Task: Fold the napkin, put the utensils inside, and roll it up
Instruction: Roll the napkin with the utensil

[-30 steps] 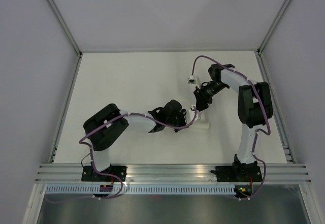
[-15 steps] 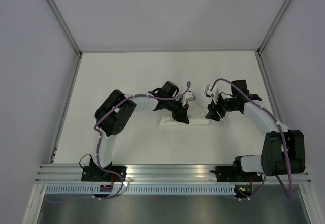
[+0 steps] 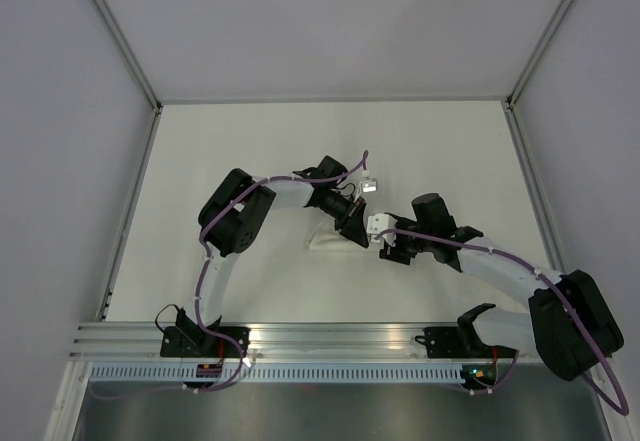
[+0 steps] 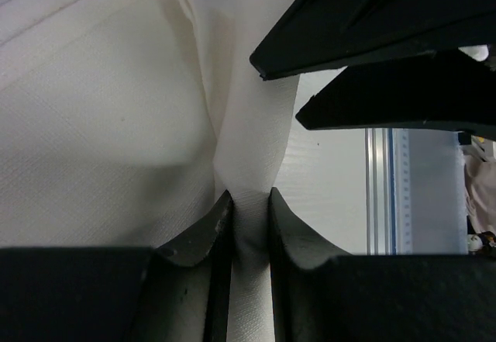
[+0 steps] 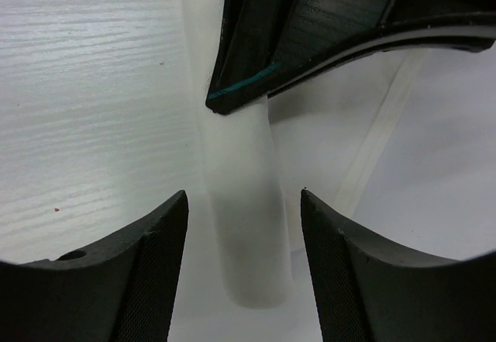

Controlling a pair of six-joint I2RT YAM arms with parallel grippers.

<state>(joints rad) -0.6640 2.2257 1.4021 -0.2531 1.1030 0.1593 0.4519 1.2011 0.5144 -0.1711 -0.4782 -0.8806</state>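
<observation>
Left arm [image 3: 238,223]: elbow raised to the left of the napkin [image 3: 326,242]. Its forearm runs right and the wrist tips down, so the left gripper [image 3: 354,231] comes onto the napkin from its far side, near the middle of its length. In the left wrist view the claw is narrow. Its two fingers [image 4: 203,237] pinch an upright ridge of white cloth, with cloth pressed against both inner faces. Layered folds of napkin fill the frame to the left of the pinch.

Right arm [image 3: 520,281]: elbow low and well to the right of the napkin. The forearm stretches left, and the right gripper [image 3: 389,252] sits at the napkin's right end. In the right wrist view the claw is wide. Its fingers [image 5: 132,280] straddle the rounded end of the roll with a gap of bare table [image 3: 220,161] on each side, and they hold nothing. One black, teal-edged finger [image 5: 310,39] of the left gripper sits on the roll just beyond.

Napkin: a short white roll lying left to right, flat on the table, with one gripper on it and the other at its right end. The two claws are just beside each other above the right half. The metal rail [image 3: 340,333] lies well apart on the napkin's near side. The cloth hides whatever is inside the roll, so I cannot tell its contents.
</observation>
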